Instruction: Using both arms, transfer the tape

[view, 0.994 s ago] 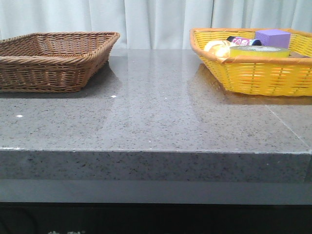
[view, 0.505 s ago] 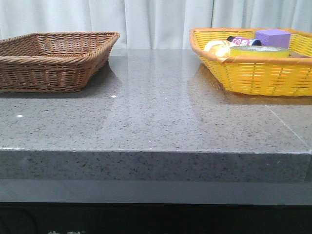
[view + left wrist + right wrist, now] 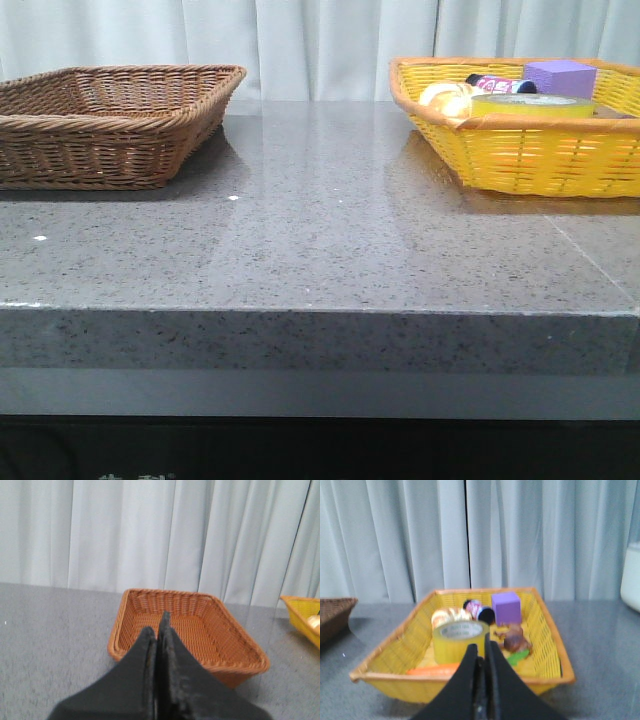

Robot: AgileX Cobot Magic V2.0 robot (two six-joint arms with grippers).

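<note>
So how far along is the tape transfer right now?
Nothing looks done yet. The tape lies in the yellow basket among the other items, and the brown basket holds nothing. Both the left gripper and right gripper have their jaws shut on nothing. Pickup, handover and placement all remain.

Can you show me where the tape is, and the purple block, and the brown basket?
tape (image 3: 460, 642): right wrist view, yellow side.
purple block (image 3: 506, 608): right wrist view, front face.
brown basket (image 3: 235, 659): left wrist view, near rim.
</note>
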